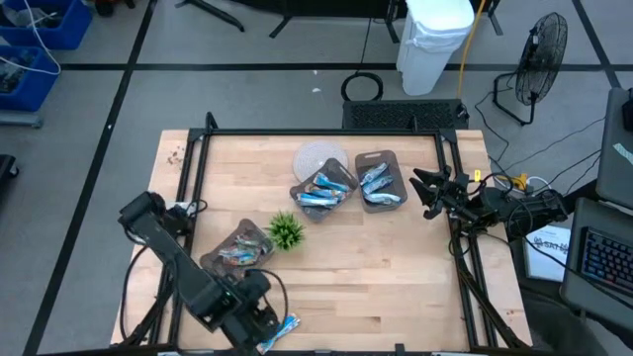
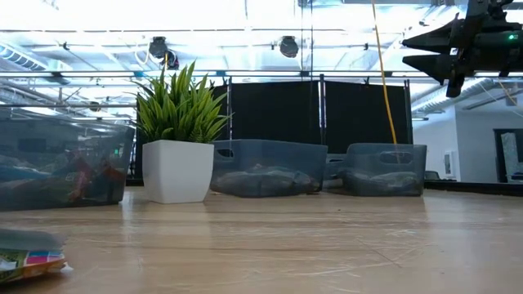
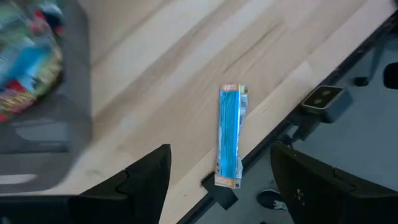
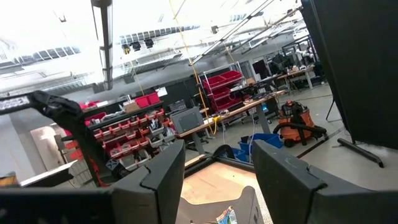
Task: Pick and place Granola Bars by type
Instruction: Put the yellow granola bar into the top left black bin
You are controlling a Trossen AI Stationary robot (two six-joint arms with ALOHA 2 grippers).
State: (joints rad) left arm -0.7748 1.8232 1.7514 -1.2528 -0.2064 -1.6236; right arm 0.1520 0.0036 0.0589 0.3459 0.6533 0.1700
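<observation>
Blue granola bar [image 3: 229, 134] lies at the table [image 3: 186, 81] edge, directly beneath my left gripper [image 3: 217, 180], jaws wide apart, empty. My right gripper [image 1: 420, 191] waits raised, open, empty.

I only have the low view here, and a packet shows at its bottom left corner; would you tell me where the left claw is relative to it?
Observer: The left claw hangs open above a lone blue granola bar lying flat at the table's near edge.
Operator: Thank you. Is that bar fully on the table?
Observer: In the left wrist view one end reaches just over the edge.
Operator: And the right claw, high in my picture?
Observer: The right claw waits beside the right-hand tray, over the table's right edge, open.
</observation>
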